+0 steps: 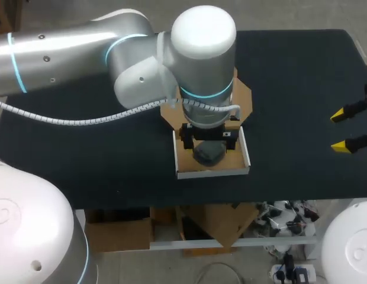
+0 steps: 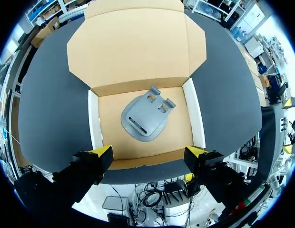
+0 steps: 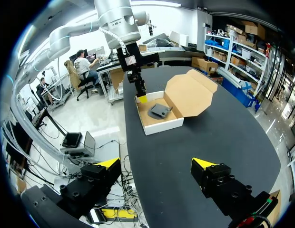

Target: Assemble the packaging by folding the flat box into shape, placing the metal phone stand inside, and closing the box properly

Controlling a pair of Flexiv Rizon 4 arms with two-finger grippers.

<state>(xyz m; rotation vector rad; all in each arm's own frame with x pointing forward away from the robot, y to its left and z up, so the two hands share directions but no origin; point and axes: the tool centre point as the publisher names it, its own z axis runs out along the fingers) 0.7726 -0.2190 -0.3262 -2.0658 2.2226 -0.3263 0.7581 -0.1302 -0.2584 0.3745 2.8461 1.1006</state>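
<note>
The box sits folded on the bench, lid flat behind it, metal phone stand inside, left tool spread empty just above it, right tool spread well aside; closing looks next, calling for a tool to lift that lid over.

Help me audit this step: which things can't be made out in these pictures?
Head view: the left arm covers the phone stand's back edge and the box's back half.
Left wrist view: the lid's far edge is cut off.
Right wrist view: the phone stand's details are too small.
</note>
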